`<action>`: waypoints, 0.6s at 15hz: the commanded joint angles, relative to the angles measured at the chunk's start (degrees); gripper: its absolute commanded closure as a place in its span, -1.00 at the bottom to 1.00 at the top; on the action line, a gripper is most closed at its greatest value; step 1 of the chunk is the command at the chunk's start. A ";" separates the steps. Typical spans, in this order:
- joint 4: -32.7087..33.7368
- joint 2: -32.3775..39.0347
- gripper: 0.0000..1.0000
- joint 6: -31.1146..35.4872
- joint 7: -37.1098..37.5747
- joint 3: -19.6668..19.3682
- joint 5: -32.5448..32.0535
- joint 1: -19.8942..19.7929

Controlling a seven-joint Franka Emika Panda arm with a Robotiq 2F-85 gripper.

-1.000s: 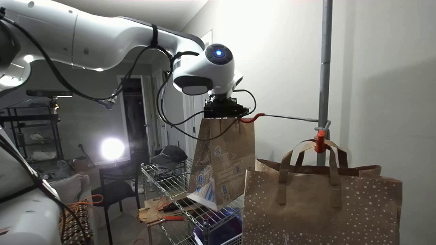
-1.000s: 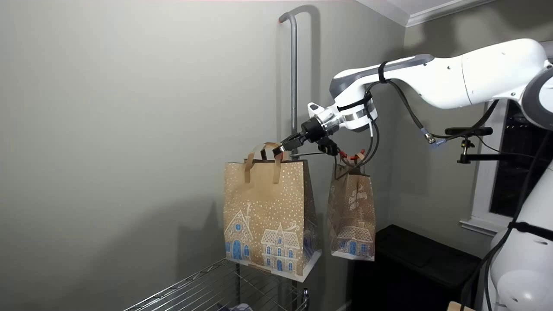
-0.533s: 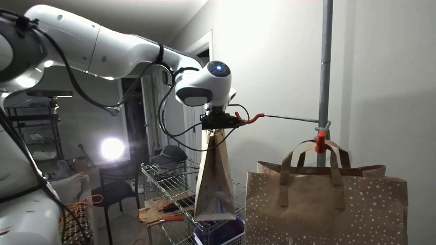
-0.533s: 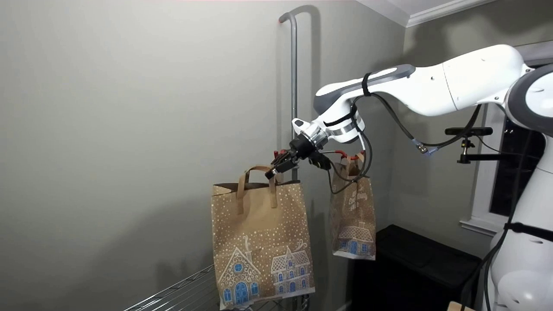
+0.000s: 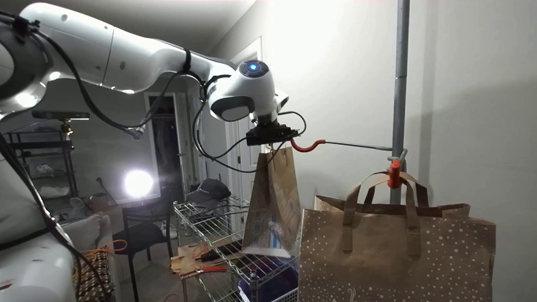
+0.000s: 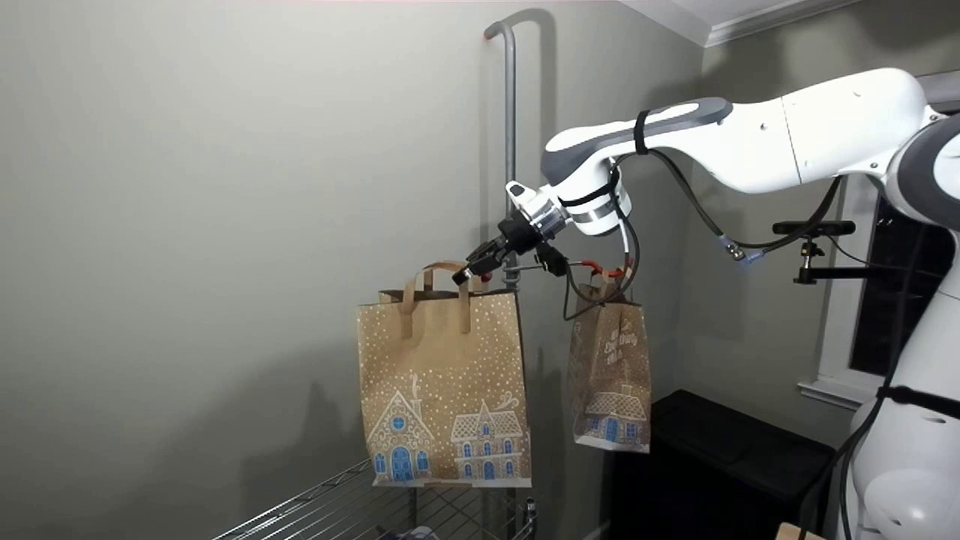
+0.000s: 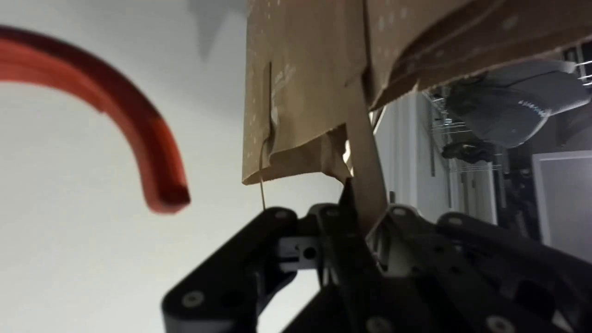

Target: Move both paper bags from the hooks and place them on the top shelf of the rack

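Out past the end of a thin rod (image 5: 356,145) on the grey pole (image 5: 401,84), a brown paper bag (image 6: 442,367) hangs from the claw (image 6: 462,275), which is clamped on its looped handle (image 7: 364,152); in the wrist view the paper strap runs in between the black fingers. Jutting from the pole on that thin rod, an orange-red hook (image 5: 309,148) stands just beside the claw and apart from this bag. Roughly upright, the bag shows in both exterior views against the end of the top shelf (image 6: 330,506) nearest the pole, on the silver wire rack (image 5: 254,289); whether its base touches the wires cannot be told. Near the pole hangs the second paper bag (image 5: 394,256), both its handles looped over the other hook (image 5: 394,174), its wide face speckled with pale dots in an exterior view. Farther from the pole than the held bag, a dark cap (image 5: 209,191) sits on the same shelf. The white robot arm (image 6: 832,139) extends toward the pole in both exterior views, and well away from the pole a round light (image 5: 139,183) glows.
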 commanded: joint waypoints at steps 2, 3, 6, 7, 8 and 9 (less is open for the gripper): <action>1.83 1.42 0.91 18.02 19.73 9.55 -14.25 -1.75; 1.53 2.11 0.91 21.13 24.58 14.31 -18.93 -5.46; -0.31 1.46 0.91 23.57 39.47 27.22 -32.36 -18.26; -0.41 0.58 0.91 21.12 44.52 31.33 -35.82 -22.66; 0.00 -0.63 0.91 18.42 49.29 35.34 -38.60 -27.03; 1.03 -1.72 0.91 15.30 53.94 39.59 -40.81 -31.46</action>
